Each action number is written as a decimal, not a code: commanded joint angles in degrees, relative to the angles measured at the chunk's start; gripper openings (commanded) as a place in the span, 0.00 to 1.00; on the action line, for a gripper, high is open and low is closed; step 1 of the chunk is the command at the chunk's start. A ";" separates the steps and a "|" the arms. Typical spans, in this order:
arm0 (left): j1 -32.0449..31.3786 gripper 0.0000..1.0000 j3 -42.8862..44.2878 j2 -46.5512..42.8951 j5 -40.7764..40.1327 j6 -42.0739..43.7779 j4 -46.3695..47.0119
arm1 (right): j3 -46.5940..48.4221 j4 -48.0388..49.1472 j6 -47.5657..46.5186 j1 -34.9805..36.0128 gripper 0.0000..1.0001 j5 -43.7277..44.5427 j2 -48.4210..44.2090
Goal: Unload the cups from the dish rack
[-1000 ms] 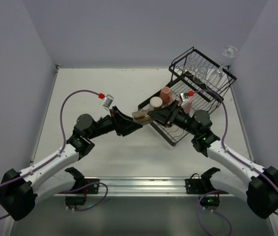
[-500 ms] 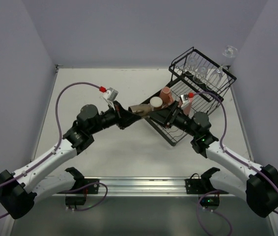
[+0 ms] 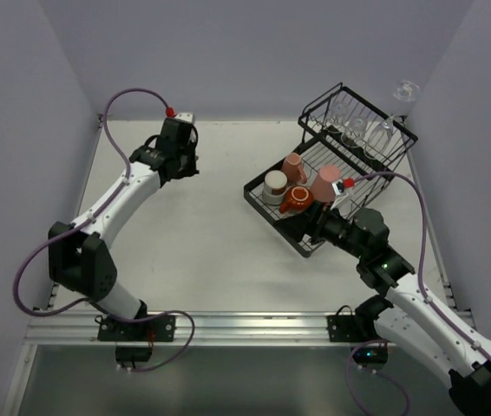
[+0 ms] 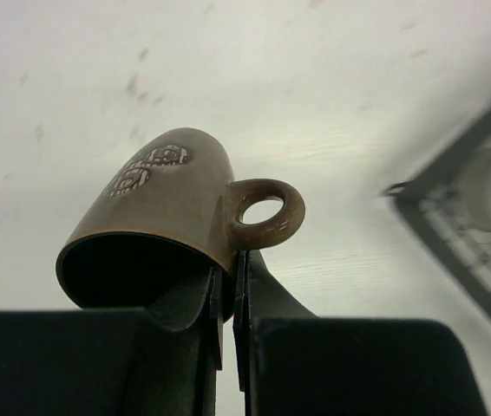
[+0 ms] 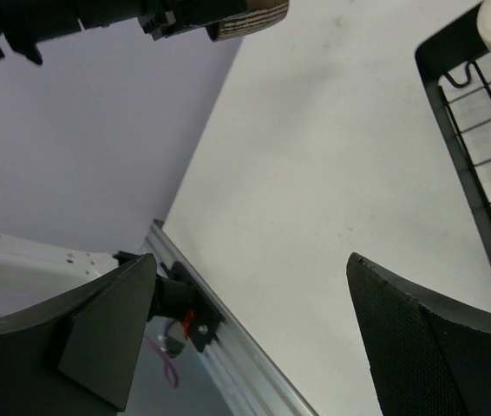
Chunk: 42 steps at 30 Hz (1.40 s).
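**A:** Entry one, dark brown mug (image 4: 163, 208). Any change from the earlier frame?

**B:** Moved. It was at the centre of the top view, by the left corner of the dish rack (image 3: 258, 198). It is now in the upper left, over bare table (image 3: 211, 251). It is upside down in the wrist view, handle to the right.

**A:** Left end effector (image 4: 228, 273)?

**B:** Pinching the mug's wall beside the handle. The arm is folded, with the elbow at lower left and the forearm reaching to the upper left.

**A:** Right end effector (image 5: 254, 329)?

**B:** Spread wide and holding nothing. It has drawn back to the rack's lower edge, and the arm stretches in from the lower right.

**A:** Still in the rack?

**B:** On the tray are the cream cup (image 3: 275, 185), small pink mug (image 3: 294, 166), orange-red mug (image 3: 297, 198) and tall pink tumbler (image 3: 325, 184). The clear glasses (image 3: 354, 130) are in the raised basket.
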 commanded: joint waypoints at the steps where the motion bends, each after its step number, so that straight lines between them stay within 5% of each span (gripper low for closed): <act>1: 5.12 0.00 4.32 3.28 -7.56 3.15 -10.83 | 2.06 -8.46 -8.40 0.16 0.94 1.43 -1.55; 12: 16.38 0.00 23.19 20.77 -11.53 4.38 -24.28 | -0.75 -8.55 -11.92 0.77 0.99 -2.88 -3.30; 18: 23.41 0.00 29.89 27.36 -6.26 5.52 -28.68 | -1.37 -9.25 -12.36 1.38 0.99 -3.41 -4.80; 34: 30.62 0.00 32.10 35.01 1.03 7.02 -26.49 | -1.63 -9.70 -12.72 3.76 0.99 -2.79 -3.49; 42: 32.20 0.12 32.53 38.18 3.14 8.16 -25.61 | -1.02 -10.40 -12.71 4.46 0.99 -0.42 -2.52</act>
